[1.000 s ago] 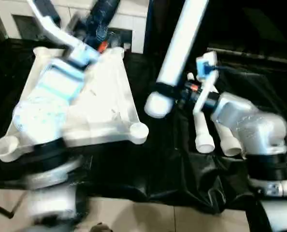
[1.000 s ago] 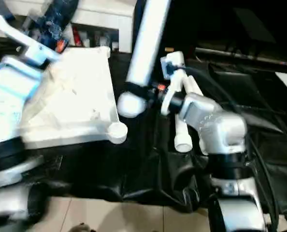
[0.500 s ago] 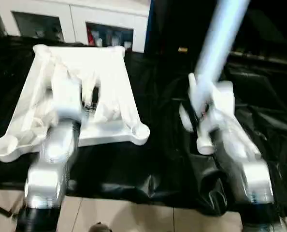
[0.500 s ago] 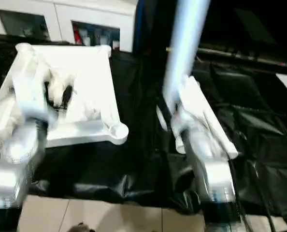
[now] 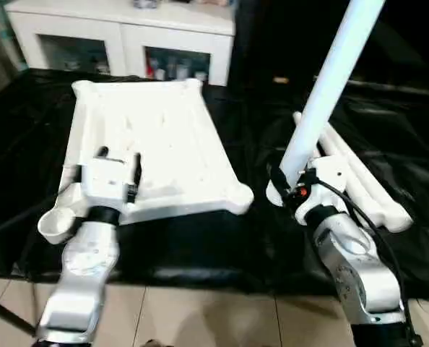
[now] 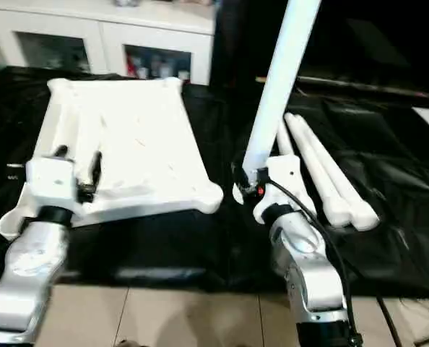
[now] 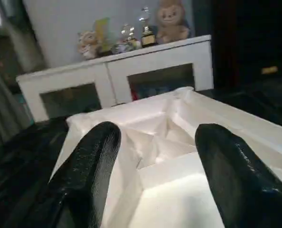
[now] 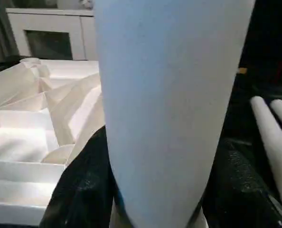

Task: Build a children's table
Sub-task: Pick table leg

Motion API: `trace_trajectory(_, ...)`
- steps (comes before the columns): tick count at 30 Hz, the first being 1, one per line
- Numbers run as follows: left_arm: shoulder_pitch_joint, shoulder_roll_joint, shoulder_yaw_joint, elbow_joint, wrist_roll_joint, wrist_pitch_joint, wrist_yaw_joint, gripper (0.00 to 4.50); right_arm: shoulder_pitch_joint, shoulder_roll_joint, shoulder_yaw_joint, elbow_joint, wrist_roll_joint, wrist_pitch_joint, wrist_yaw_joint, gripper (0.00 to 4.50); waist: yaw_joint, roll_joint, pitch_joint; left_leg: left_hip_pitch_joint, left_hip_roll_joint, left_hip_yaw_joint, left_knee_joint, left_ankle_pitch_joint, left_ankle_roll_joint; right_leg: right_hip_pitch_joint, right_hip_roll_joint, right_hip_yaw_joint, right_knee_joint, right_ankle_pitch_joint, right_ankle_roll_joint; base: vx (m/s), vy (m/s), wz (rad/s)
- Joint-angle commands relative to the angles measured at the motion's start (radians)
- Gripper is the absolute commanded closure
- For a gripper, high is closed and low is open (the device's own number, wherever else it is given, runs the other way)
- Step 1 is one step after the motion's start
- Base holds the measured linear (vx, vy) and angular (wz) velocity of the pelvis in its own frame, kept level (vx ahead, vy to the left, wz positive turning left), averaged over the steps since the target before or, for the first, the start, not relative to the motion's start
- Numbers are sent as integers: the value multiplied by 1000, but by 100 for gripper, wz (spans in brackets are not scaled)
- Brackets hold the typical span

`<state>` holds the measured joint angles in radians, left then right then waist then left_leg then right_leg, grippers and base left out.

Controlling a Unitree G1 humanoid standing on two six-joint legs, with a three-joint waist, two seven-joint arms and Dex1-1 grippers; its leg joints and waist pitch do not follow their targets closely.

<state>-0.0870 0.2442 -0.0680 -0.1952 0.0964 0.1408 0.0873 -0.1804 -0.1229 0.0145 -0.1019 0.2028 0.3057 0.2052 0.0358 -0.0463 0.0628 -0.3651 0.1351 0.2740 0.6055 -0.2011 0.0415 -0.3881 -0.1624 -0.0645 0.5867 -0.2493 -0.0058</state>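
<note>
The children's table top (image 5: 153, 137) lies upside down on black cloth, ribbed side up, with round sockets at its corners. My left gripper (image 5: 118, 168) hovers over the top's near edge, open, with nothing between its black fingers (image 7: 91, 161); the ribs (image 7: 179, 137) show beyond them. To the right of the top, my right gripper (image 5: 290, 184) is shut on the lower end of a long white leg (image 5: 330, 79), which stands nearly upright and leans slightly right. In the right wrist view that leg (image 8: 169, 95) sits between the two fingers (image 8: 81, 190). More legs (image 6: 323, 173) lie on the cloth behind the right gripper.
A white glass-door cabinet (image 5: 128, 43) stands behind the table top, with figurines (image 7: 131, 31) on it. Black cloth (image 5: 222, 238) covers the work surface, and its front edge drops to a tiled floor (image 5: 214, 318). A dark backdrop (image 5: 287, 43) rises behind the legs.
The camera has shifted. My left arm pulled back from across the top to its near edge. My right arm swung round, keeping the held leg at about the same tilt.
</note>
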Motion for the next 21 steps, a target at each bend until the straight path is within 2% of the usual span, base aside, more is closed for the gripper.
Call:
trace_trajectory(1, -23, -7, -15, -29, 34, 5, 14, 146, -17, -3, -7, -19, 9, -1, 6, 256, 3, 27, -49, 44, 99, -132, -118, -628, -190, 16, -23, 19, -84, -415, -9, -62, 56, -10)
trace_trajectory(2, -29, -11, -15, -26, 38, 4, 10, 146, -20, -3, -7, -18, 8, -1, 8, 256, -16, 44, -46, 32, 121, -161, -177, -749, -338, 32, 54, -4, -32, -225, -12, -89, 60, -22)
trace_trajectory(3, -35, -15, -11, -22, 43, 6, 13, 146, -23, -3, -9, -17, 7, -2, 10, 256, -14, 58, -44, 20, 146, -167, -224, -816, -406, 41, 84, -26, 14, -117, -31, -104, 5, -3)
trace_trajectory(4, -40, -19, -6, -19, 40, 4, 13, 146, -25, -3, -10, -14, 6, -3, 11, 256, 20, 69, -41, -22, 214, -144, -297, -843, -429, 47, 125, -75, 143, 29, -37, -104, 5, -3)
trace_trajectory(5, -42, -23, -2, -16, 37, 4, 14, 146, -27, -3, -11, -13, 5, -3, 12, 256, 35, 71, -35, -38, 216, -120, -310, -841, -403, 54, 131, -88, 167, 5, -43, -127, -97, 19)
trace_trajectory(6, -43, -29, 5, -15, 28, 5, 14, 146, -30, -3, -13, -10, 6, -2, 12, 256, 47, 70, -40, -35, 212, -108, -298, -832, -381, 58, 133, -94, 174, -33, -46, -98, -170, 21)
trace_trajectory(7, -45, -35, 17, -19, 18, 2, 19, 146, -40, -3, -17, -6, 10, 3, 12, 256, 62, 60, -62, -1, 203, -96, -262, -741, -334, 61, 107, -62, 127, -111, -53, -98, -170, 21)
trace_trajectory(8, -46, -37, 20, -23, 20, 8, 23, 146, -44, -4, -19, -5, 13, 5, 11, 256, 65, 4, -94, 32, 167, -92, -201, -569, -289, 66, 40, 0, 60, -243, -93, -51, -201, 7)
trace_trajectory(9, -46, -38, 20, -23, 20, 9, 23, 146, -44, -4, -19, -5, 13, 6, 11, 256, 62, -42, -98, 54, 92, -83, -71, -412, -262, 31, -31, 28, -19, -417, -112, -34, -197, -9)
trace_trajectory(10, -49, -41, 27, -26, 22, 24, 29, 146, -50, -4, -22, -4, 17, 12, 11, 256, 90, -66, -89, -37, -9, -155, 50, -45, -73, 94, -40, 83, -75, -392, -52, -34, -197, -9)
trace_trajectory(11, -50, -42, 32, -29, 23, 39, 31, 146, -53, -4, -24, 0, 18, 13, 11, 256, 125, -8, -31, -92, -31, -163, 69, 14, -23, 122, -45, 111, -100, -239, 96, 23, -162, -2)
trace_trajectory(12, -51, -42, 35, -30, 23, 44, 32, 146, -54, -4, -25, 1, 19, 14, 11, 256, 131, -8, -37, -96, 3, -182, 68, -2, -37, 122, -68, 122, -84, -210, 123, -8, -106, -2)
trace_trajectory(13, -53, -42, 38, -30, 24, 45, 34, 146, -55, -2, -28, 3, 22, 18, 9, 256, 133, 14, -60, -28, 83, -210, 10, -65, -103, 105, -41, 57, -59, -179, 91, -8, -106, -2)
trace_trajectory(14, -58, -51, 49, -31, 10, 60, 28, 146, -57, -1, -27, 4, 20, 21, 13, 256, 119, 21, -68, -13, 130, -231, -30, -86, -108, 101, -13, 37, -28, -107, 65, -90, -50, -5)
trace_trajectory(15, -60, -53, 52, -32, 10, 73, 25, 146, -57, -6, -20, 4, 11, 19, 17, 256, 102, 26, -67, 9, 181, -260, -68, -133, -96, 84, 2, 25, -1, -63, 34, -87, -9, -2)
trace_trajectory(16, -63, -56, 56, -33, 0, 73, 17, 146, -57, -8, -13, 3, 7, 21, 23, 256, 79, 30, -67, 24, 202, -278, -85, -175, -17, 66, -35, 45, 30, 46, -51, -87, -9, -2)
trace_trajectory(17, -67, -62, 64, -33, -18, 75, 2, 146, -59, -8, -7, 1, 5, 25, 27, 256, 84, 16, -57, -49, 117, -300, -101, -195, 13, 112, -61, 24, 20, 69, -90, -94, 0, -3)
trace_trajectory(18, -70, -65, 68, -34, -26, 75, -6, 146, -59, -8, -3, 0, 3, 25, 28, 256, 89, 27, -47, -81, 65, -279, -95, -216, 6, 134, -69, 5, -15, -14, -97, -96, -10, 29)
trace_trajectory(19, -74, -61, 67, -33, -22, 65, -11, 146, -60, -7, 1, -1, 6, 25, 33, 256, 104, 6, -50, -60, 42, -248, -8, -174, -11, 127, -126, 0, -91, -211, -81, -96, -10, 29)
trace_trajectory(20, -78, -55, 66, -32, -18, 56, -17, 146, -60, -7, 8, -2, 7, 22, 41, 256, 106, 15, -45, -56, 53, -224, 57, -60, -14, 140, -159, -38, -130, -293, -82, -49, -4, 47)
trace_trajectory(21, -83, -47, 63, -31, -14, 56, -26, 146, -60, -9, 18, -2, 2, 19, 47, 256, 100, 18, -41, -60, 60, -220, 51, -30, -15, 148, -151, -65, -135, -299, -80, -16, 24, 39)
